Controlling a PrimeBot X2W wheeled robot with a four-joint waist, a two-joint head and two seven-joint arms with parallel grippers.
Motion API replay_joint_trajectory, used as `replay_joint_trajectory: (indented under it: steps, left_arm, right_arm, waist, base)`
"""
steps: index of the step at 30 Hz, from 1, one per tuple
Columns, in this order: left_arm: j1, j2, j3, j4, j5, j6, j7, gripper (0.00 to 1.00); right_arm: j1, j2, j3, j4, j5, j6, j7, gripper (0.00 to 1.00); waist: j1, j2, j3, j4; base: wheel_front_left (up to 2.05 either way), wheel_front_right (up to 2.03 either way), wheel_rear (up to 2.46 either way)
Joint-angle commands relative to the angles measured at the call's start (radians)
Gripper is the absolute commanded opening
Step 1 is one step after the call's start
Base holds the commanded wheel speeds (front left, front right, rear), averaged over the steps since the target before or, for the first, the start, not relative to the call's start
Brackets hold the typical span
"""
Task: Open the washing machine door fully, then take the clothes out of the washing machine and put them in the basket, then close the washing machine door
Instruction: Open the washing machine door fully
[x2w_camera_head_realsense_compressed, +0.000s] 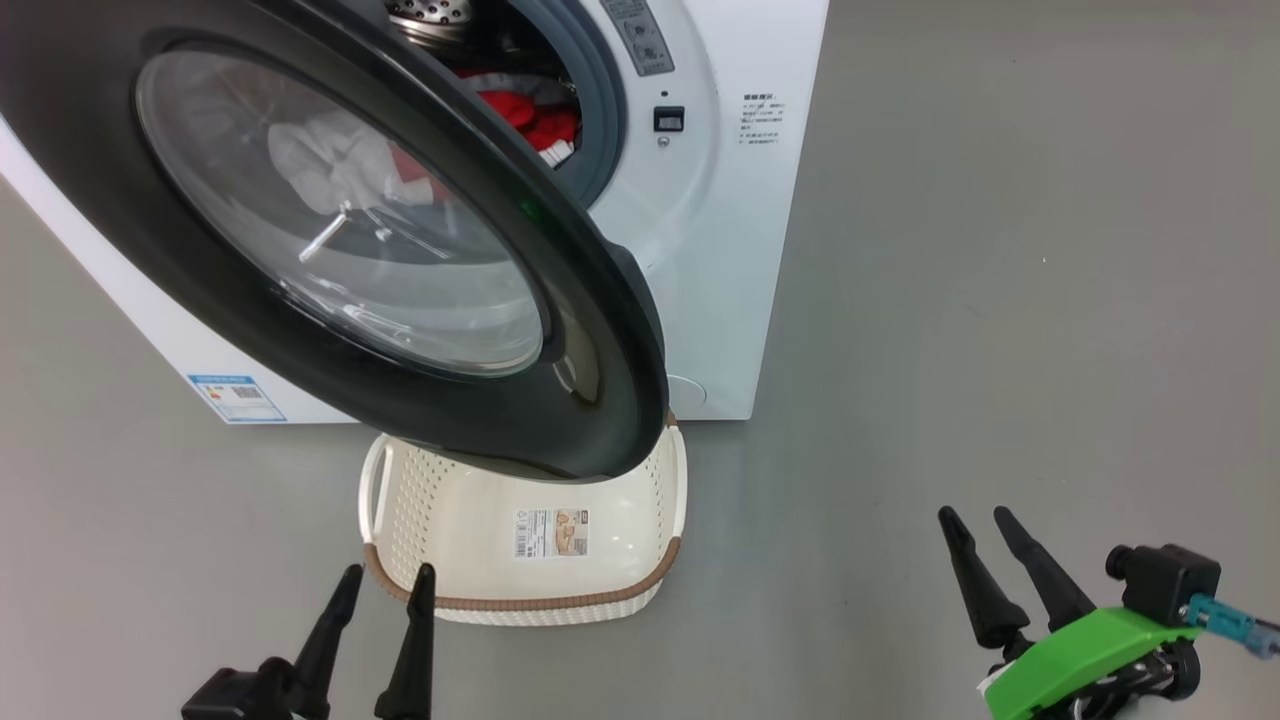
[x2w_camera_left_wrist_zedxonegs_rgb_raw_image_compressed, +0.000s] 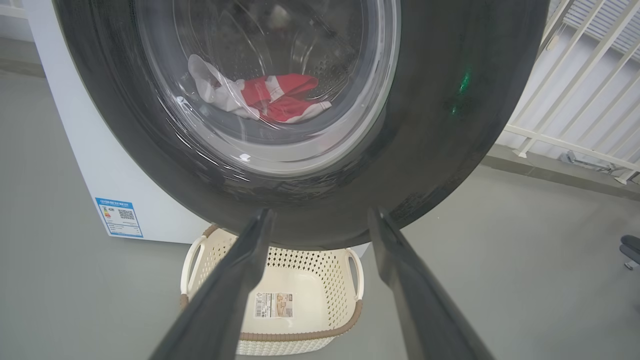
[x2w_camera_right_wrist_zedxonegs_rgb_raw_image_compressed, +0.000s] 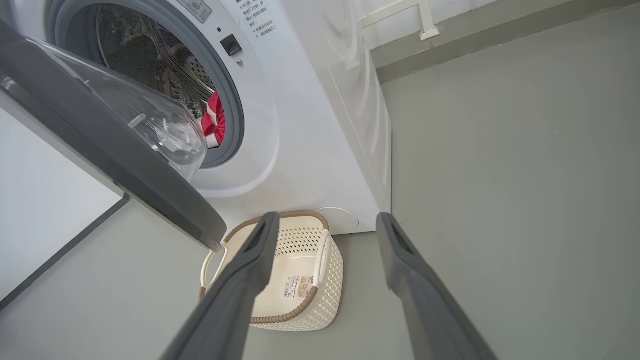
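Observation:
The washing machine (x2w_camera_head_realsense_compressed: 720, 250) stands on the floor with its door (x2w_camera_head_realsense_compressed: 330, 220) swung partly open, the black rim hanging over the basket (x2w_camera_head_realsense_compressed: 520, 545). Red and white clothes (x2w_camera_head_realsense_compressed: 530, 125) lie in the drum; through the door glass I see the clothes (x2w_camera_left_wrist_zedxonegs_rgb_raw_image_compressed: 272, 97) again, and a strip of the clothes (x2w_camera_right_wrist_zedxonegs_rgb_raw_image_compressed: 214, 120) shows past the gasket. The cream basket (x2w_camera_left_wrist_zedxonegs_rgb_raw_image_compressed: 300, 300) sits empty in front of the machine. My left gripper (x2w_camera_head_realsense_compressed: 388, 578) is open just before the basket's near rim. My right gripper (x2w_camera_head_realsense_compressed: 977, 520) is open over bare floor, well right of the basket (x2w_camera_right_wrist_zedxonegs_rgb_raw_image_compressed: 295, 272).
Grey floor (x2w_camera_head_realsense_compressed: 1000, 300) stretches to the right of the machine. A white railing (x2w_camera_left_wrist_zedxonegs_rgb_raw_image_compressed: 590, 85) runs behind at the right in the left wrist view. A blue label (x2w_camera_head_realsense_compressed: 236, 397) marks the machine's lower left front.

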Motion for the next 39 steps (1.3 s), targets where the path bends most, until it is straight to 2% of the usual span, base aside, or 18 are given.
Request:
replay_joint_trajectory:
  steps: [1,4,5,9,16,24,39]
  left_arm:
    - [-0.022,0.011,0.035,-0.019,-0.002,-0.005,-0.009,1.0]
    - [-0.025,0.011,0.034,-0.018,-0.002,-0.005,-0.009,1.0]
    - [-0.027,0.011,0.034,-0.018,-0.001,-0.005,-0.009,1.0]
    - [-0.03,0.012,0.033,-0.018,0.0,-0.005,-0.009,1.0]
    - [-0.028,0.011,0.036,-0.024,0.004,-0.005,-0.009,1.0]
    - [-0.023,0.009,0.036,-0.032,0.009,-0.005,-0.009,1.0]
    - [-0.017,0.006,0.038,-0.04,0.014,-0.005,-0.009,1.0]
  right_arm:
    - [0.025,0.006,-0.009,-0.039,-0.057,0.008,-0.013,1.0]
    - [0.048,0.032,-0.07,-0.08,-0.164,0.008,-0.013,1.0]
    - [0.063,0.051,-0.115,-0.113,-0.233,0.008,-0.013,1.0]
    - [0.095,0.095,-0.209,-0.185,-0.359,0.008,-0.013,1.0]
    - [0.138,0.14,-0.291,-0.289,-0.497,0.008,-0.013,1.0]
    - [0.189,0.17,-0.331,-0.329,-0.572,0.008,-0.013,1.0]
    - [0.197,0.184,-0.339,-0.332,-0.595,0.008,-0.013,1.0]
  waist:
    - [0.0,0.0,0.001,0.001]
    - [0.0,0.0,0.002,0.002]
    - [0.0,0.0,0.003,0.003]
    - [0.0,0.0,0.003,0.007]
    - [0.0,0.0,-0.003,0.012]
    - [0.0,0.0,-0.011,0.018]
    - [0.0,0.0,-0.014,0.016]
  base:
    - [0.0,0.0,0.0]
    - [0.0,0.0,0.0]
    - [0.0,0.0,0.0]
    - [0.0,0.0,0.0]
    - [0.0,0.0,0.0]
    - [0.0,0.0,0.0]
    - [0.0,0.0,0.0]
